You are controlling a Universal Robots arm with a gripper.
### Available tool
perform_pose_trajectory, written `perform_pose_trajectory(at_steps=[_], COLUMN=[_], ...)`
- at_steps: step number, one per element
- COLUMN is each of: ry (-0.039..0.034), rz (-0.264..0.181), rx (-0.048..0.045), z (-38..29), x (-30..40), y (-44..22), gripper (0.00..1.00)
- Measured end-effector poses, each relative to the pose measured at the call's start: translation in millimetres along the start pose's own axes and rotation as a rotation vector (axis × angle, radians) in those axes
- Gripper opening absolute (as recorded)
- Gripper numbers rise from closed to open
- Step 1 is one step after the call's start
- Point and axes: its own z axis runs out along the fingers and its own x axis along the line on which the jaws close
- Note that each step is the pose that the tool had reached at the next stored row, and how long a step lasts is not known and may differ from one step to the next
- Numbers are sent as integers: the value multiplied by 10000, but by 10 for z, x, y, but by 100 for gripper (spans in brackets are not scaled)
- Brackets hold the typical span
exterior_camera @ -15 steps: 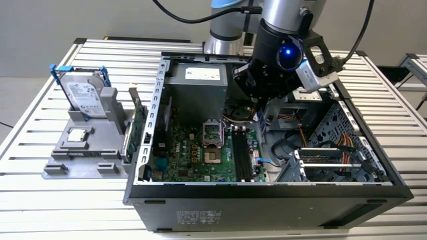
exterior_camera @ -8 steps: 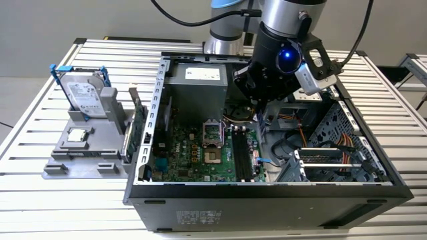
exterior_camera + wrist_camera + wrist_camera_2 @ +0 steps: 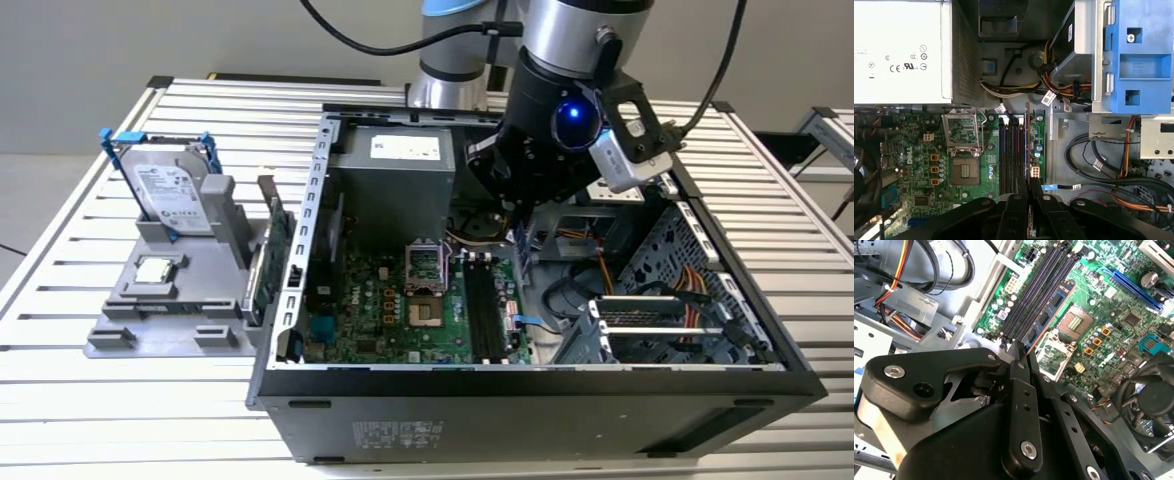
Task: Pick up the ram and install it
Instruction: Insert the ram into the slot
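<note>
The ram [image 3: 1053, 309] is a thin blue stick with dark chips, and my gripper [image 3: 1021, 347] is shut on the middle of it. In the first wrist view the ram [image 3: 1027, 140] shows edge-on, running out from the gripper [image 3: 1029, 182] over the black memory slots [image 3: 1011, 150]. It lies parallel to the slots [image 3: 1031, 292], beside the CPU socket [image 3: 1074, 320]. In the exterior view the gripper [image 3: 515, 222] hangs inside the open computer case, above the far end of the memory slots [image 3: 481, 310]. Whether the ram touches a slot cannot be told.
A grey fixture [image 3: 120, 335] at the exterior view's left carries a hard drive [image 3: 174, 195], a small chip [image 3: 158, 268] and an upright card [image 3: 274, 260]. Inside the case [image 3: 534, 400] are the power supply [image 3: 394, 180], bundled cables [image 3: 1089, 155], a blue drive bracket [image 3: 1139, 55] and a fan [image 3: 1149, 405].
</note>
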Motion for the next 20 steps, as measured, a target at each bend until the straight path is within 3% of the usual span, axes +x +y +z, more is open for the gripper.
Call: perform_pose_trajectory(at_steps=[10,20], ry=[-2,2], rz=[0,1], rx=[-1,0], z=[58,100], x=[-8,-38], y=[-5,-69], gripper=[0,0])
